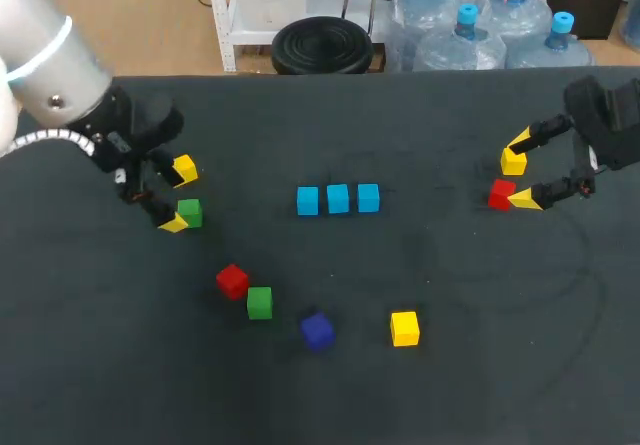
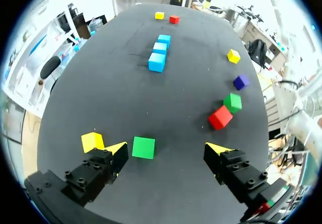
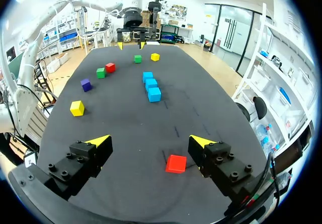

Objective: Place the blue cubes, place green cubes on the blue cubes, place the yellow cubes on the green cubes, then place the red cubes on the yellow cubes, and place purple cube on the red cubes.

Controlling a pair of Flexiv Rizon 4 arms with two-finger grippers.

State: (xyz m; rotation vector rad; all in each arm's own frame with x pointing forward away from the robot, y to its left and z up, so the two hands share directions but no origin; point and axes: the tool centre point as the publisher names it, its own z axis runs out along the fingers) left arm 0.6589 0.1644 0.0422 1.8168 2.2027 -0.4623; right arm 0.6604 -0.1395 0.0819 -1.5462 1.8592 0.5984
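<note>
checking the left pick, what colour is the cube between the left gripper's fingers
It's a green cube, clearest in the left wrist view.

Silver left arm (image 1: 45, 60); black jaws, yellow tips (image 2: 217, 147).

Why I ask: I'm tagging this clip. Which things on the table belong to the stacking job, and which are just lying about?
Belong to the job: three blue cubes in a row; two green cubes; three yellow cubes; two red cubes; one purple cube.
Just lying about: nothing on the table; every cube is a colour the task names.
</note>
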